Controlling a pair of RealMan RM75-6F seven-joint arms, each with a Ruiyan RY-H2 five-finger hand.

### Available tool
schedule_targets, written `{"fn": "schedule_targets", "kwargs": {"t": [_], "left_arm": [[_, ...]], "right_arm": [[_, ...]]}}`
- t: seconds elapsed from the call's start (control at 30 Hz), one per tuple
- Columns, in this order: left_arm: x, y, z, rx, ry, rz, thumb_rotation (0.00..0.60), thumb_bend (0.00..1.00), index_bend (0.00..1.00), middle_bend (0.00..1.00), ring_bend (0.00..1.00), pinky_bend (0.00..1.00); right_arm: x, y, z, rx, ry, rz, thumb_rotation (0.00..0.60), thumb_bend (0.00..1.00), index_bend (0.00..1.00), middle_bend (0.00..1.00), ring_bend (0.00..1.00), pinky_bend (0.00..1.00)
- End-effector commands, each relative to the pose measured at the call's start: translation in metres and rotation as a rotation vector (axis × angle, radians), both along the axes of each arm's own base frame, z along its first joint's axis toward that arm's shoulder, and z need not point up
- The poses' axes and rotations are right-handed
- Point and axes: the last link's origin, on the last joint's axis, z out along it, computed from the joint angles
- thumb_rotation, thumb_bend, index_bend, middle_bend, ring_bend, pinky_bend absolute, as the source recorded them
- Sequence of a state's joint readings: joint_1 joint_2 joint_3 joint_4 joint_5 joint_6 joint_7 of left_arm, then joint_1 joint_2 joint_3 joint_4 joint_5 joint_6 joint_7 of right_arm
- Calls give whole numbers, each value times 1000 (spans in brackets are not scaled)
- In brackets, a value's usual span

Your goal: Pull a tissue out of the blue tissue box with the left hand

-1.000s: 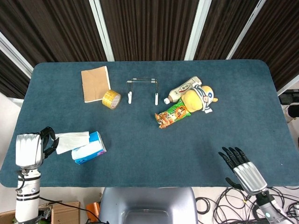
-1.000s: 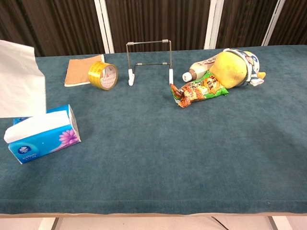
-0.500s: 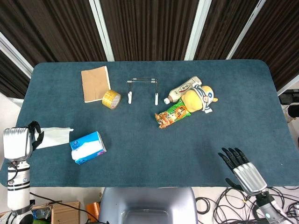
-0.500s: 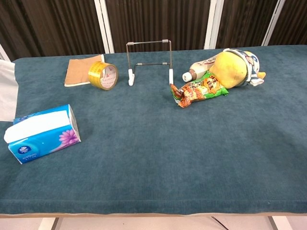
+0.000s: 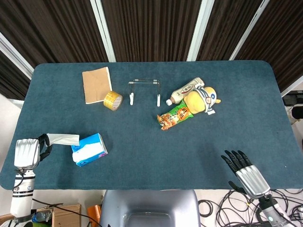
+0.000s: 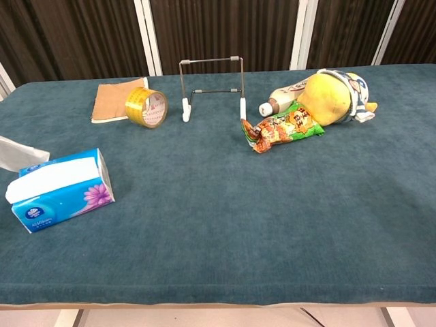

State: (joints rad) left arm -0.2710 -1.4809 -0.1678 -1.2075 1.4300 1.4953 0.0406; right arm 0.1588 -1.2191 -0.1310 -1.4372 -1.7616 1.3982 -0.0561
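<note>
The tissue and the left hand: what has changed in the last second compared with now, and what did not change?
The left hand still holds the tissue, already free of the blue tissue box. It swung out toward the table's left edge, then came back lower, so the tissue now sits just left of the box. In the chest view the big raised sheet shrank to a small corner. The box, the right hand and the far objects stayed put.

No legible text on any item.
</note>
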Motion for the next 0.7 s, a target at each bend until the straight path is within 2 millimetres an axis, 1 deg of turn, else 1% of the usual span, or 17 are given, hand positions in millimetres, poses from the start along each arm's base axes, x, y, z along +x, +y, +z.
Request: {"fn": "schedule_targets", "kwargs": {"t": [0.03,0.07,0.13,0.17,0.27,0.3,0.37,0.4,0.43,0.47,0.53,0.57,0.63,0.67,0.7], "left_arm": [[-5,-3,-6,-22,-28,-7,600,426,490,839,869,890],[-5,-4,-5,-32,-28,-14,600,416,458,785,822,869],[-6,-6,-2,-49,-30,-30,600,396,372,629,674,837],[-7,-7,-2,-57,-32,-33,600,389,336,546,589,837],[-8,-10,2,-71,-54,-46,600,375,278,368,422,852],[-9,-10,2,-73,-64,-47,600,372,272,328,412,855],[-11,-11,3,-89,-63,-42,600,362,254,155,476,909],[-12,-11,4,-90,-61,-41,600,359,245,107,504,927],[-12,-12,4,-94,-58,-40,600,357,234,81,522,936],[-12,-12,3,-97,-57,-40,600,354,228,88,512,918],[-12,-13,3,-108,-55,-39,600,346,212,98,452,837],[-13,-13,3,-119,-55,-35,600,340,202,99,395,762],[-13,-15,1,-158,-59,-22,600,320,170,68,216,509],[-11,-17,0,-184,-42,-26,600,312,160,48,150,422],[-10,-19,2,-192,-31,-33,600,309,156,38,121,390]], "right_arm": [[0,0,0,-1,1,-1,600,218,6,10,0,72],[0,0,0,-1,1,-1,600,218,6,10,0,72],[0,0,-1,-2,2,-1,600,218,6,10,0,72],[0,0,-1,-1,2,-2,600,218,6,10,0,72],[0,1,-1,-1,3,-4,600,218,6,10,0,72],[-1,2,-1,1,4,-4,600,217,6,10,0,72],[0,2,-2,3,4,-4,600,218,6,10,0,72],[0,2,-2,3,3,-4,600,217,6,10,0,72],[0,2,-2,3,3,-4,600,217,6,10,0,72],[0,2,-2,3,2,-4,600,218,6,10,0,72],[0,2,-2,2,1,-4,600,218,6,11,0,72],[0,2,-2,1,0,-4,600,218,6,11,0,72],[0,2,-1,-5,-4,-4,600,217,6,10,0,72],[1,1,1,-14,-13,-6,600,218,6,11,0,72],[1,2,2,-18,-19,-5,600,218,6,11,0,72]]}}
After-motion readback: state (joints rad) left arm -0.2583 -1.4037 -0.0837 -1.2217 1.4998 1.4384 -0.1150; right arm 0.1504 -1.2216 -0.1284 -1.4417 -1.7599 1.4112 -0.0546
